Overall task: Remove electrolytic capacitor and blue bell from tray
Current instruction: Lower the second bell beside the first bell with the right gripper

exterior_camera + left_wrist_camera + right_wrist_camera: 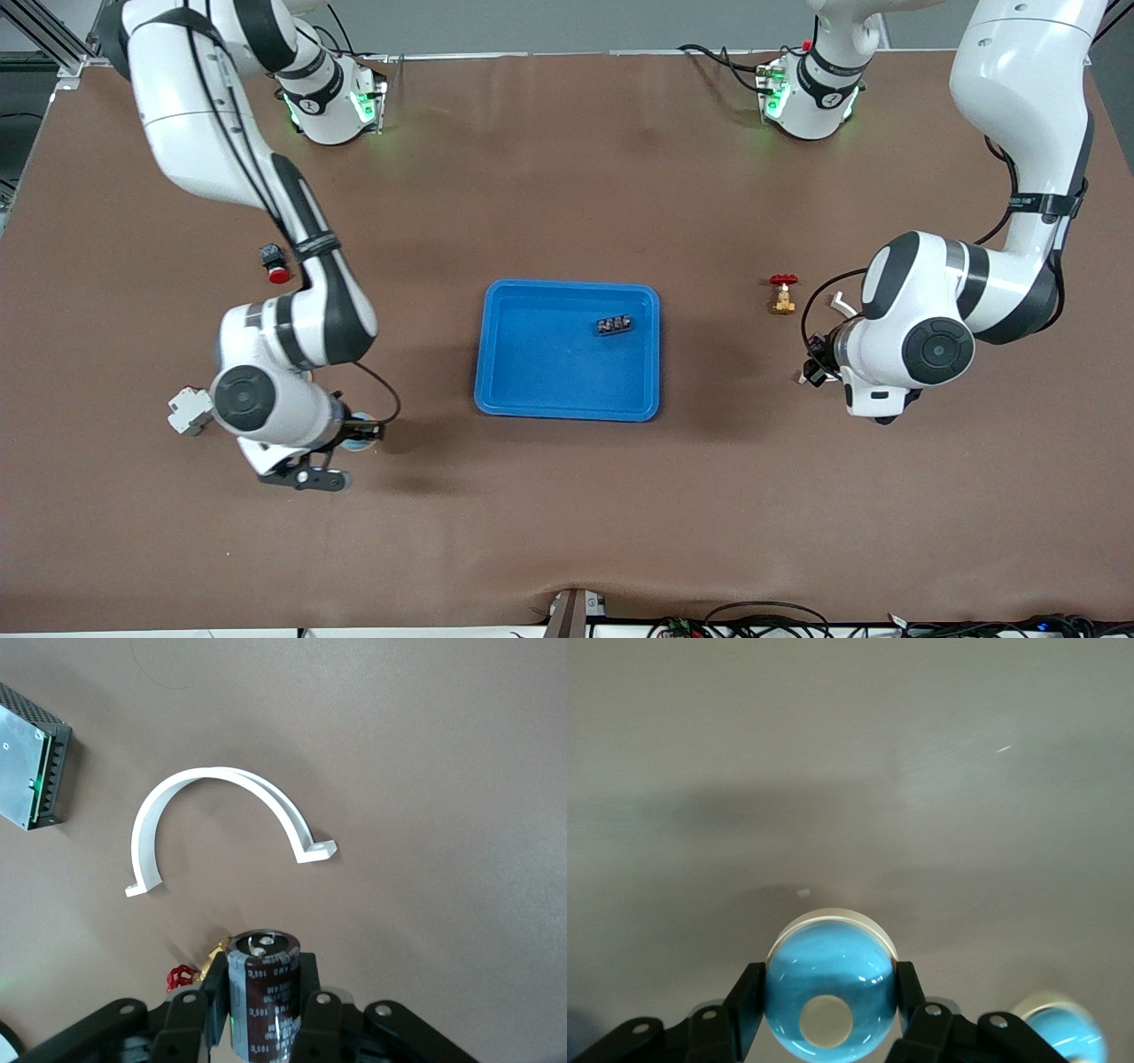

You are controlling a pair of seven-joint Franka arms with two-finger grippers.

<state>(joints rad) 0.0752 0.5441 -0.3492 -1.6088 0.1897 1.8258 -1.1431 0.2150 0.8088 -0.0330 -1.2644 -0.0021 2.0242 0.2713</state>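
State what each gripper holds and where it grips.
Left gripper: dark cylindrical capacitor, clamped across its sides. Right gripper: round blue bell, clamped across its dome.

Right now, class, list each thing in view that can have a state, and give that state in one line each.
left gripper: shut on capacitor, off the table.
right gripper: shut on bell, above the table.
blue tray: flat on table, holds one small dark part.
red-handled valve: on its side on table, untouched.
white curved clip: lying on table.
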